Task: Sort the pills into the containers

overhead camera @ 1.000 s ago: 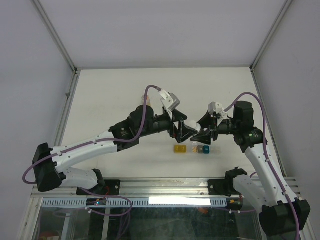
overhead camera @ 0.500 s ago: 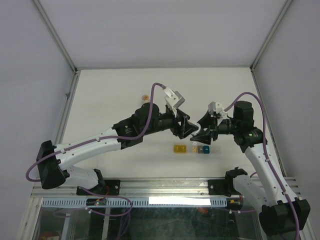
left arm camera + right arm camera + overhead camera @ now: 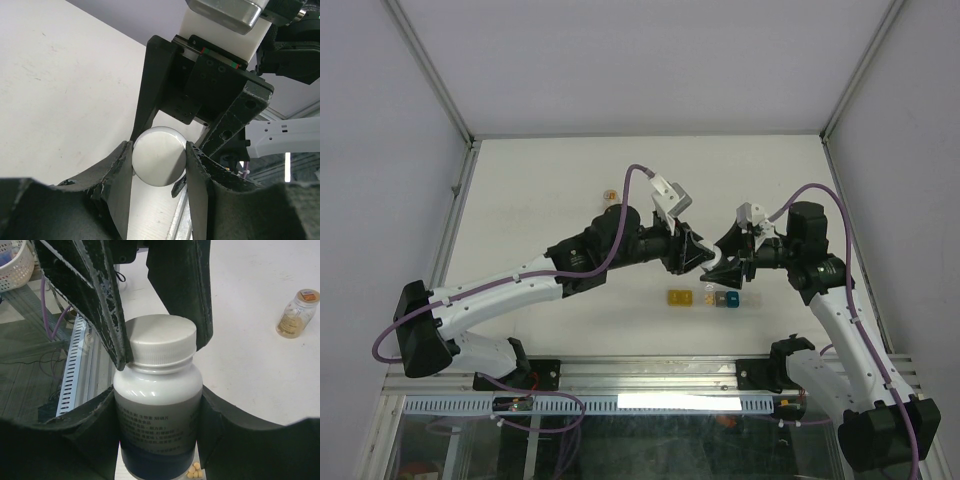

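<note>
White table (image 3: 520,200) w/ containers strip (image 3: 703,298) near front, amber bottle (image 3: 610,196) further back.

Left and right jaws both closed.

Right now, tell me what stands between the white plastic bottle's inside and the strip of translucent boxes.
The white screw cap is on the white plastic bottle, pinched by the left gripper; the right gripper holds the body.

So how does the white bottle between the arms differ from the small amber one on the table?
The white bottle is opaque; the amber bottle is see-through. The white bottle is gripped by the right tool, with the left tool on its cap; the amber bottle stands free on the table, untouched. Both are capped.
</note>
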Motion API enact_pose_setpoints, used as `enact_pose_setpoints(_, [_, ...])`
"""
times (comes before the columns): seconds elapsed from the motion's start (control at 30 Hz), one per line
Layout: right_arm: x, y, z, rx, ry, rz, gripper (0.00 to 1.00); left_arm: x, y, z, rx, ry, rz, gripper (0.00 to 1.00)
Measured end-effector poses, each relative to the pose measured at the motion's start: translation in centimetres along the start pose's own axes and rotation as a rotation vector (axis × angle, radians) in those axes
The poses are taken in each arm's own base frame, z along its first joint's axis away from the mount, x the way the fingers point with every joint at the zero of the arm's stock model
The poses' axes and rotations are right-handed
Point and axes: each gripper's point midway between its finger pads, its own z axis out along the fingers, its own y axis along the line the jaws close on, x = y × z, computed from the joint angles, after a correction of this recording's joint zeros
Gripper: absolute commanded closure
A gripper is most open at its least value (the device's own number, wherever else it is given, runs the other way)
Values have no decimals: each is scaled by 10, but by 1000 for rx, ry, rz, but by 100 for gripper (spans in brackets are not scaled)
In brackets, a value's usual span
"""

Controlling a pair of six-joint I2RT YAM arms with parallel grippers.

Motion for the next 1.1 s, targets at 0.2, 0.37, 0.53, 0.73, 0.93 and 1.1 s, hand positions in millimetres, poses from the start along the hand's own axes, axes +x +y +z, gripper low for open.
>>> enact_pose_setpoints(0.2, [0, 1, 0, -6, -3, 3, 100, 1, 1, -1, 32, 9, -73, 75])
enact_pose_setpoints(0.37, [-2, 5, 0, -24, -11, -2, 100, 1, -1, -2, 63, 4, -140, 78])
enact_pose_setpoints(0.53, [-1, 5, -1, -23, -9, 10, 100, 3, 0, -3, 85, -20, -191, 78])
enact_pose_setpoints(0.73, [-1, 5, -1, -23, -10, 11, 100, 3, -1, -4, 111, -18, -203, 78])
enact_pose_setpoints(0.93, [0, 4, -1, -13, -5, 23, 100, 7, -5, 2, 153, 6, -151, 78])
enact_pose_setpoints(1.1, [0, 8, -2, -31, -9, 34, 100, 12, -12, 0, 276, 23, 26, 77])
